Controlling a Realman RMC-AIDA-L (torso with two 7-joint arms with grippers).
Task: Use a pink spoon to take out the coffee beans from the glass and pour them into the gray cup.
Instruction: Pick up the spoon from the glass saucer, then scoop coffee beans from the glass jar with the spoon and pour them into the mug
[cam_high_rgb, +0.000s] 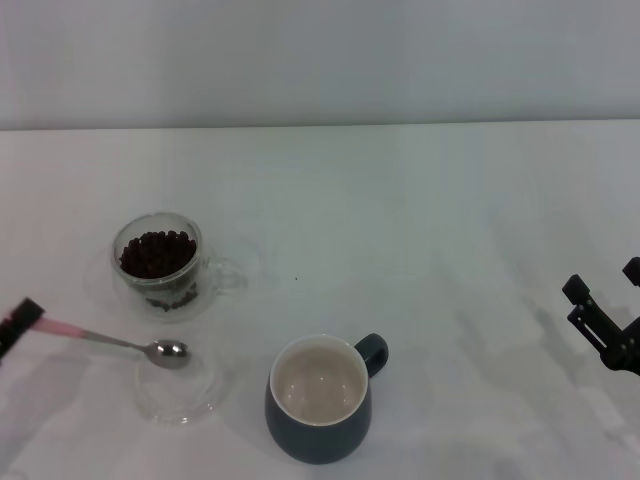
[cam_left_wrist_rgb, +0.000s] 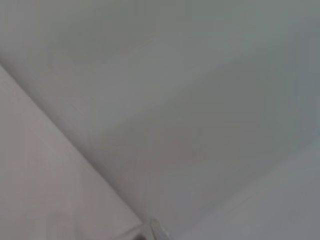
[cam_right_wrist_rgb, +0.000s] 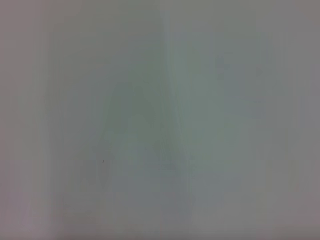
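Note:
In the head view the glass (cam_high_rgb: 160, 262) stands at the left, full of coffee beans (cam_high_rgb: 156, 253). The gray cup (cam_high_rgb: 320, 398) stands at the front middle, its cream inside bare, handle to the right. My left gripper (cam_high_rgb: 18, 322) is at the far left edge, shut on the pink handle of the pink spoon (cam_high_rgb: 112, 341). The spoon's metal bowl (cam_high_rgb: 168, 352) hangs over a flat clear glass disc and holds no beans. My right gripper (cam_high_rgb: 603, 305) is open at the far right, apart from everything.
A flat round clear glass disc (cam_high_rgb: 180, 392) lies left of the gray cup, in front of the glass. A second clear disc (cam_high_rgb: 110, 290) lies under the glass. The white table (cam_high_rgb: 420, 250) runs back to a pale wall. Both wrist views show only blank pale surface.

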